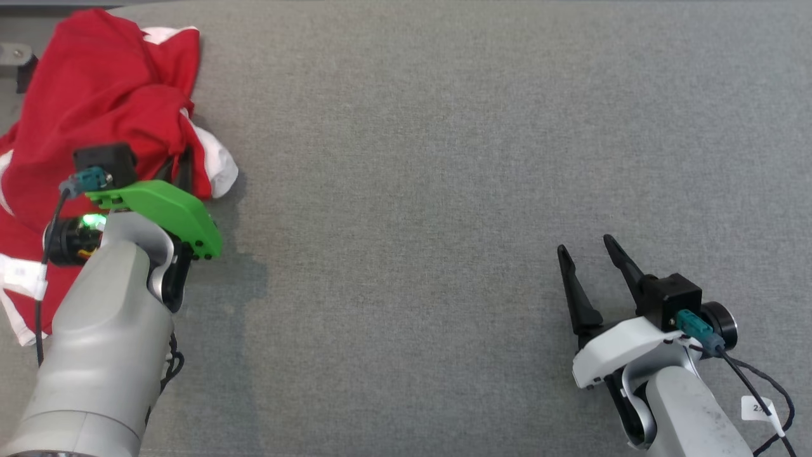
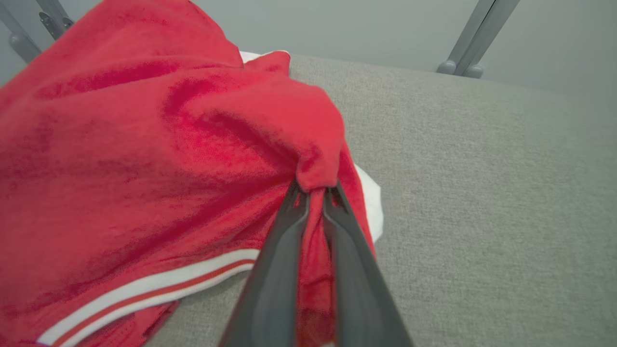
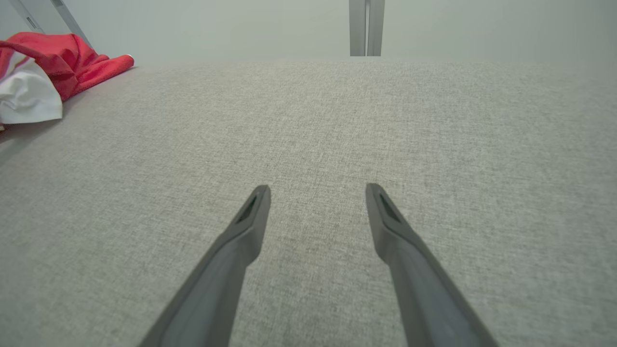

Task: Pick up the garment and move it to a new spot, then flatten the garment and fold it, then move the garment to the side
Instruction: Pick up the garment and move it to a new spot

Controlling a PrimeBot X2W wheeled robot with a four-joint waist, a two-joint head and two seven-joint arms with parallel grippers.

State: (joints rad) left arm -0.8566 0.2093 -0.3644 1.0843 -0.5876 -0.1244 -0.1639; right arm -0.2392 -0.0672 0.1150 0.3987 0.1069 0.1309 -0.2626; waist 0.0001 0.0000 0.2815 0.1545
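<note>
The garment (image 1: 95,95), red with white trim, lies crumpled in a heap at the far left corner of the bench (image 1: 444,158). The left tool (image 2: 315,188) has its jaws pinched almost together on a raised ridge of red cloth, on the side of the heap that faces the middle of the bench. The right tool (image 1: 585,246) stands with its jaws wide apart and holds nothing. It hovers over bare bench at the near right, well apart from the heap.

The step in hand looks like the first pick-up. The pinch seems to take in a bunched fold, probably several layers, so it should hold, but the cloth will likely hang as a bundle. A slow, straight lift would show early whether the fold is slipping. The lift should go high enough that the striped hem (image 2: 144,289) clears the bench before any sideways travel, since a trailing edge could drag. The broad bare middle of the bench is the natural place to aim for. Laying the cloth down low while drawing it along the bench would help it spread. The right tool is best kept clear until then.
</note>
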